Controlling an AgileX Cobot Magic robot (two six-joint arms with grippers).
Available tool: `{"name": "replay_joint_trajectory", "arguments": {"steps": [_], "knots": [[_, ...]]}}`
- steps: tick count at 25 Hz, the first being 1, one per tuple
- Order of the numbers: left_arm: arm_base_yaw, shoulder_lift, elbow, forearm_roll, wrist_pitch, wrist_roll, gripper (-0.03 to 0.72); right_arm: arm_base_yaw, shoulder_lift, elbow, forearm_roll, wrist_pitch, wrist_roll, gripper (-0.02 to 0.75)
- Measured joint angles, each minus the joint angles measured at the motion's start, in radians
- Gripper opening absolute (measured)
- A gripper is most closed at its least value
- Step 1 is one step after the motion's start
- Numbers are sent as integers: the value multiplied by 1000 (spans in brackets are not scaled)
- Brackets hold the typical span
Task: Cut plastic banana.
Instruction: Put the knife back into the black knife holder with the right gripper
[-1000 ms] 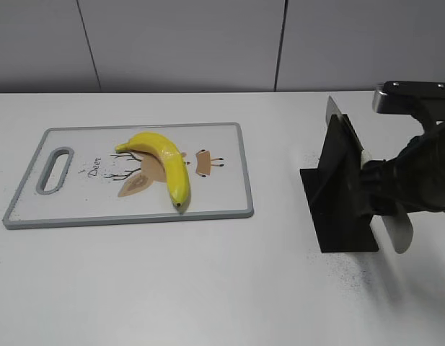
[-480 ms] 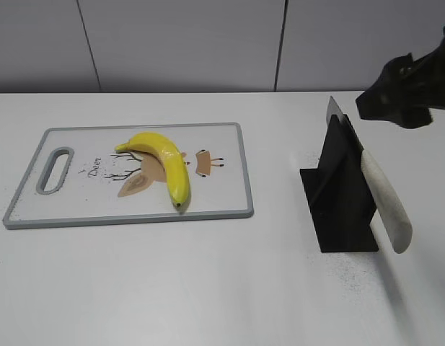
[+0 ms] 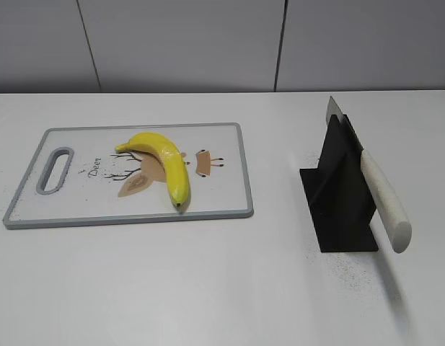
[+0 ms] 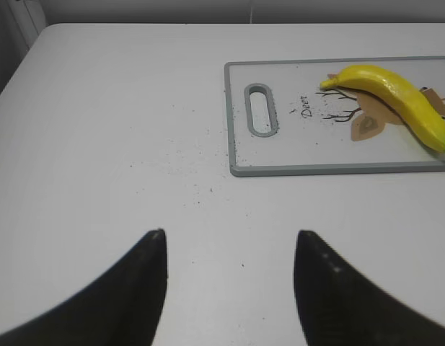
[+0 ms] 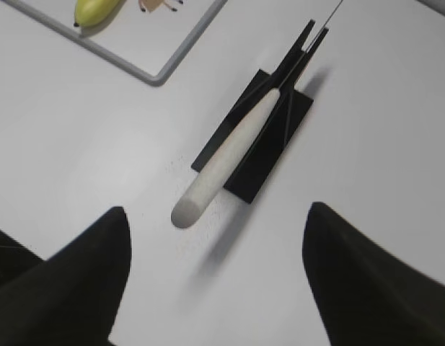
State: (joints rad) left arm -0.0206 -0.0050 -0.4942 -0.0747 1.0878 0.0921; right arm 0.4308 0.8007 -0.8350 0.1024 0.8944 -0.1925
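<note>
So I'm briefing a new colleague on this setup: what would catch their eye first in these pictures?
Most likely the bright yellow plastic banana, lying uncut on the grey-rimmed cutting board with its deer drawing, on the left of the white table. Next, the knife on the right, its white handle slanting out of a black stand. Both grippers, left and right, are open and hold nothing.

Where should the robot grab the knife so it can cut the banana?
By the white handle of the knife, probably from above with the right gripper, which is open over it. The handle sticks out free from the black stand toward the camera, while the blade sits slotted in the stand.
</note>
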Motion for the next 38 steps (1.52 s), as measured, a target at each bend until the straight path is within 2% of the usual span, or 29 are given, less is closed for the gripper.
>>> {"name": "replay_joint_trajectory", "arguments": {"steps": [6, 16, 28, 33, 36, 38], "knots": [[0, 0, 0, 0, 0, -1, 544, 0, -213, 174, 0, 57, -4, 592], [0, 0, 0, 0, 0, 1, 544, 0, -518, 326, 11, 145, -5, 591], [0, 0, 0, 0, 0, -1, 544, 0, -778, 337, 7, 160, 10, 521], [1, 0, 0, -1, 0, 0, 544, -4, -807, 337, 8, 160, 10, 515], [1, 0, 0, -2, 0, 0, 544, -34, -807, 337, 8, 160, 10, 515], [1, 0, 0, -2, 0, -1, 544, -87, -807, 337, 8, 160, 10, 515]]}}
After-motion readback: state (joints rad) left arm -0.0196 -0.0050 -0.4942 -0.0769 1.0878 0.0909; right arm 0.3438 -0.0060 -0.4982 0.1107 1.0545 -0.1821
